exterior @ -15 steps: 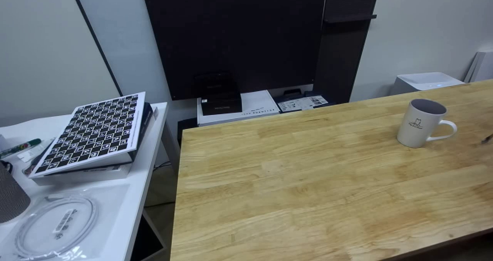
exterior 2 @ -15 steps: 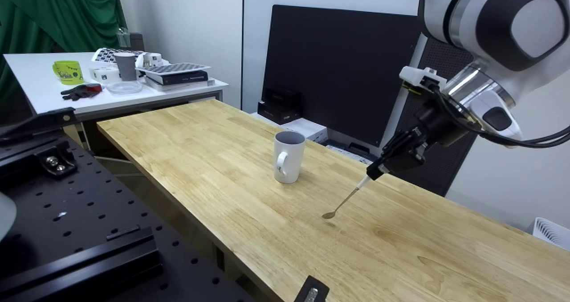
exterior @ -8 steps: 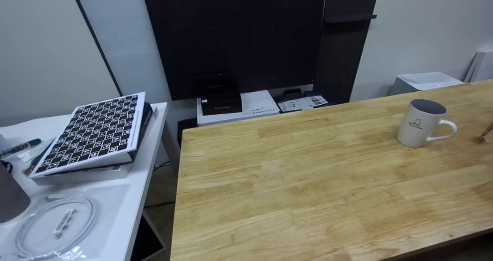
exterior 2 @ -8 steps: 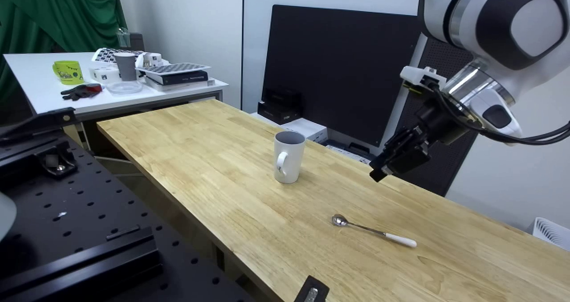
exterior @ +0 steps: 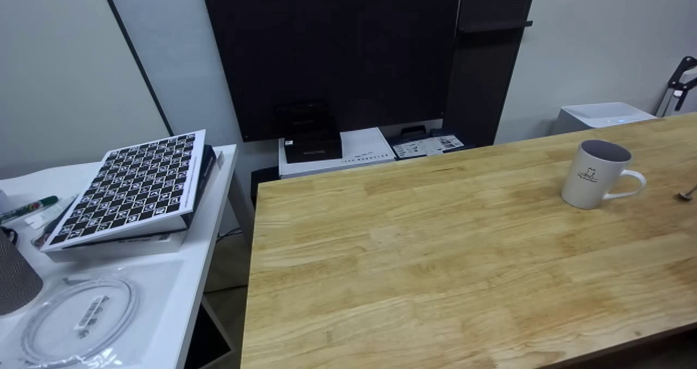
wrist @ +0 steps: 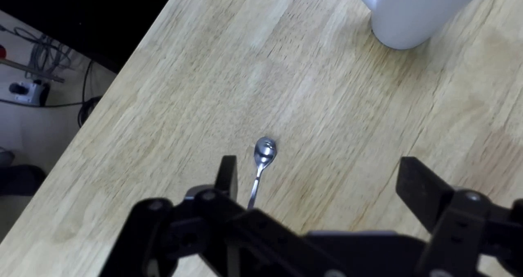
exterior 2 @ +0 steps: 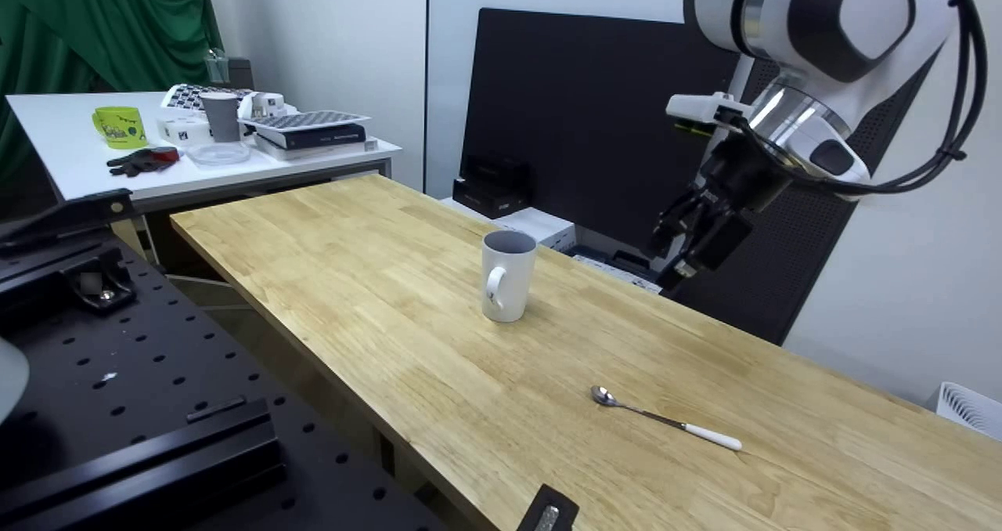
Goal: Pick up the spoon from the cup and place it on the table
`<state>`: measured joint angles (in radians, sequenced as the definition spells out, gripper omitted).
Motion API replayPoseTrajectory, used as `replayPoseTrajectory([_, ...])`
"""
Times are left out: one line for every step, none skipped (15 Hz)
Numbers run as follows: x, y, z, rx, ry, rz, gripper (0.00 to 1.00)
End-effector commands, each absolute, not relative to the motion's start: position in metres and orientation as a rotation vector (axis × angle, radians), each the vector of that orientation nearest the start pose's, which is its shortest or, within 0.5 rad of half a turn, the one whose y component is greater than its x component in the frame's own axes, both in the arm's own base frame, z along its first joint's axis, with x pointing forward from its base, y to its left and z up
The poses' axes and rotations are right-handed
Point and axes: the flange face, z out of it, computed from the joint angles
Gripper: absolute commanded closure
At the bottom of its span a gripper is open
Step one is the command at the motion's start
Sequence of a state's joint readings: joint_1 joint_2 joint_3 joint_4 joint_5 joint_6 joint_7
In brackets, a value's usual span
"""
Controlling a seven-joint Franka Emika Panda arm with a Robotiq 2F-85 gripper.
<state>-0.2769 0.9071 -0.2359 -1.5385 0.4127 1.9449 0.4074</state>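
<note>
As the slim white-handled steel spoon (exterior 2: 665, 419) lies on the long honey-coloured wood table (exterior 2: 352, 269), apart from the off-white ceramic mug (exterior 2: 515, 280), placing's prob. done & the black two-fingered gripper (wrist: 318, 183), spread, ht. unclear, should just back off.

in an exterior view you have the cup (exterior 2: 515, 279) upright on the table (exterior 2: 548, 359) | the spoon (exterior 2: 661, 419) lies flat on it, right of and before the cup, bowl end nearer it | your jaws are up above the table, apart from both | side counter (exterior 2: 70, 147) stands behind the table's left end
</note>
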Motion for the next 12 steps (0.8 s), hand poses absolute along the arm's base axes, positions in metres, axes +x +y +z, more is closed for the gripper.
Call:
replayPoseTrajectory([0.593,-0.240,0.133,-2.672,1.339,0.596,0.00])
replayPoseTrajectory([0.594,-0.229,0.144,-2.739,1.286,0.572,0.00])
replayPoseTrajectory([0.597,-0.219,0.153,-2.801,1.226,0.542,0.00])
replayPoseTrajectory([0.597,-0.209,0.163,-2.864,1.159,0.517,0.00])
replayPoseTrajectory([0.596,-0.200,0.170,-2.927,1.096,0.492,0.00])
replayPoseTrajectory([0.594,-0.191,0.176,-2.983,1.020,0.466,0.00])
replayPoseTrajectory([0.591,-0.183,0.182,-3.040,0.947,0.442,0.00])
replayPoseTrajectory([0.588,-0.177,0.186,-3.090,0.864,0.418,0.00])
replayPoseTrajectory([0.584,-0.170,0.190,-3.133,0.773,0.393,0.00])
replayPoseTrajectory([0.579,-0.166,0.193,-3.176,0.689,0.364,0.00])
replayPoseTrajectory([0.575,-0.161,0.195,-3.206,0.621,0.327,0.00])
replayPoseTrajectory([0.571,-0.158,0.198,-3.228,0.577,0.243,0.00])
